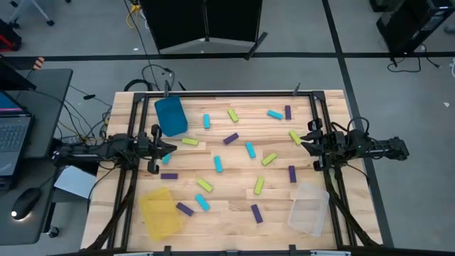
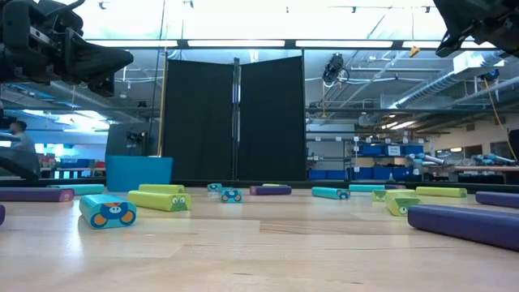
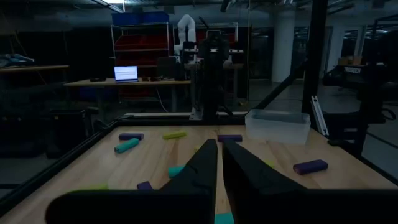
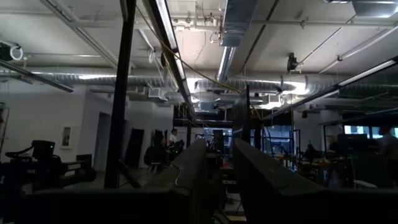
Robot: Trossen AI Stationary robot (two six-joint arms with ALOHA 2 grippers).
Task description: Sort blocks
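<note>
**Across the tabletop, blocks lie loose and both arms hold off**

Across the wooden table (image 1: 234, 213) the blocks (image 1: 219, 164) lie scattered between the two arms, cyan, lime and purple mixed, most of them well apart from one another; none sits in the teal bin (image 1: 170, 115) at the far left, the yellow bin (image 1: 159, 213) at the near left, or the clear bin (image 1: 309, 208) at the near right, so sorting looks not yet begun.

The left gripper (image 1: 158, 151) hangs at the left edge, its fingers (image 3: 202, 168) pressed almost together with nothing between them; the right gripper (image 1: 307, 146) waits at the right edge, raised and tilted upward, its fingers (image 4: 189, 171) a narrow gap apart and empty.

Judged by their look, the blocks are light, rigid bars with smooth sides; they should not deform, but may skid or swivel on the wood if nudged off-centre. One cyan block (image 2: 107, 211) shows a printed face on its end. The sensible hold is across the short width at mid-length, jaws square to the long sides; each lies at its own angle, so the wrist must turn to suit.
</note>
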